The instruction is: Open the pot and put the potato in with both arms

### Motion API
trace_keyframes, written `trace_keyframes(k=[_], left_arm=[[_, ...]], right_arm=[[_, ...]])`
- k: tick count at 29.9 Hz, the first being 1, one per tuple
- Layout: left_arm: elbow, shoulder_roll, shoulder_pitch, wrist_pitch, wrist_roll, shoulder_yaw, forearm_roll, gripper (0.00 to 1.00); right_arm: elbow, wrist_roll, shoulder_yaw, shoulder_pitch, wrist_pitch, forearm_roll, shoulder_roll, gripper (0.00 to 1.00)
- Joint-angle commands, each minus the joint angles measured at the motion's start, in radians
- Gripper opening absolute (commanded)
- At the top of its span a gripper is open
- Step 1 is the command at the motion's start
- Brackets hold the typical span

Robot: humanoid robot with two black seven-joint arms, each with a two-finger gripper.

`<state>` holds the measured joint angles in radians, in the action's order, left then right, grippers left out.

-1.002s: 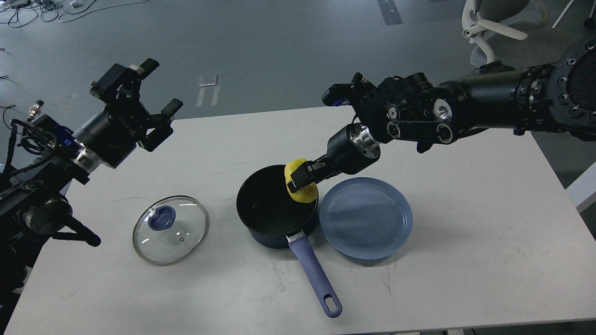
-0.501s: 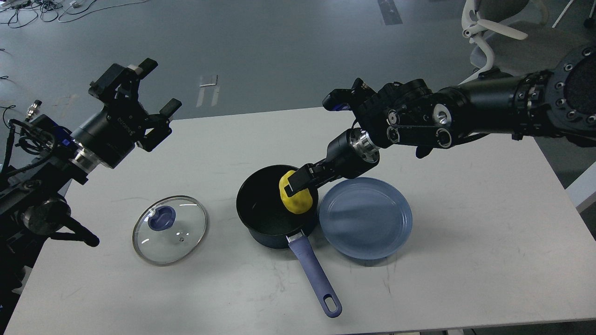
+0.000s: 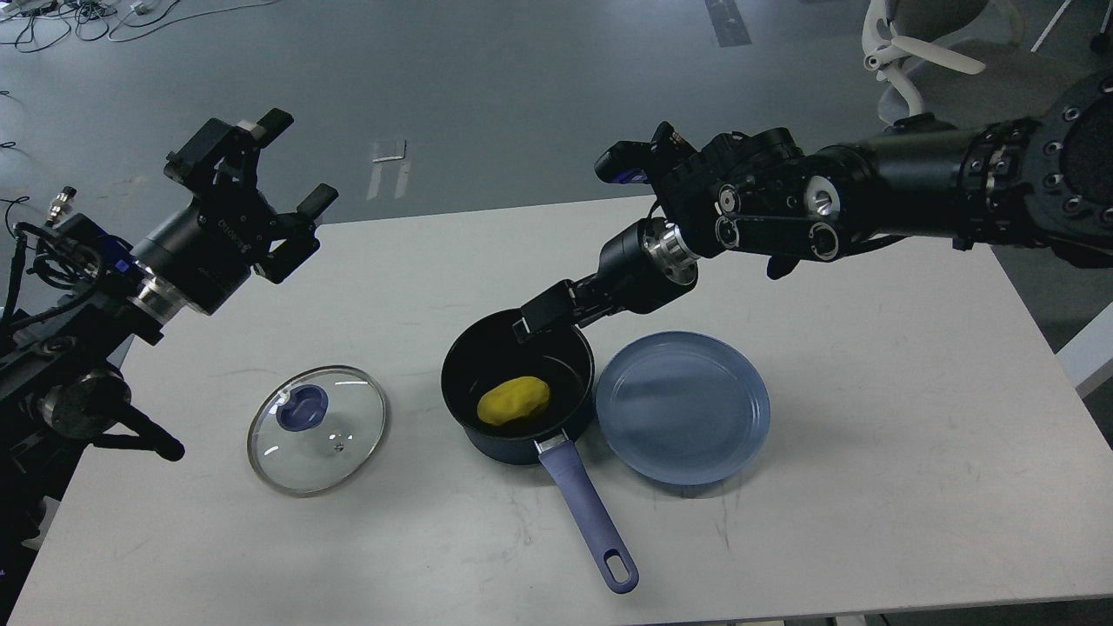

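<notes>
The dark pot [image 3: 456,409] with a blue-purple handle [image 3: 587,513] stands open at the table's middle. The yellow potato [image 3: 514,400] lies on the pot's bottom. The glass lid [image 3: 317,429] with a blue knob lies flat on the table left of the pot. My right gripper [image 3: 541,316] hovers over the pot's far rim, open and empty, above and behind the potato. My left gripper [image 3: 301,160] is open and empty, held high over the table's far left, well away from the lid.
A blue plate [image 3: 683,406] lies right of the pot, almost touching it. The white table [image 3: 869,487] ends at its front edge just below the pot handle's tip. A white chair [image 3: 904,52] stands on the floor at the far right.
The right gripper has let go of the potato, which dropped into the pot. The gripper has risen slightly toward the far rim. The left arm has not moved.
</notes>
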<state>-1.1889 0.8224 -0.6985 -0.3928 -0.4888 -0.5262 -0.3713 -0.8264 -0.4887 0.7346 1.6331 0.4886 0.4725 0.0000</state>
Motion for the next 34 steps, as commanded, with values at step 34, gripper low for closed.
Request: trace_keyframes(k=[34], left_arm=[[0.144,-0.210,0.076,0.005,0.000,-0.018,0.061,0.98]], right_arm=[[0.145,0.000,-1.092,-0.923,0.000,-0.451,-0.411,1.00]])
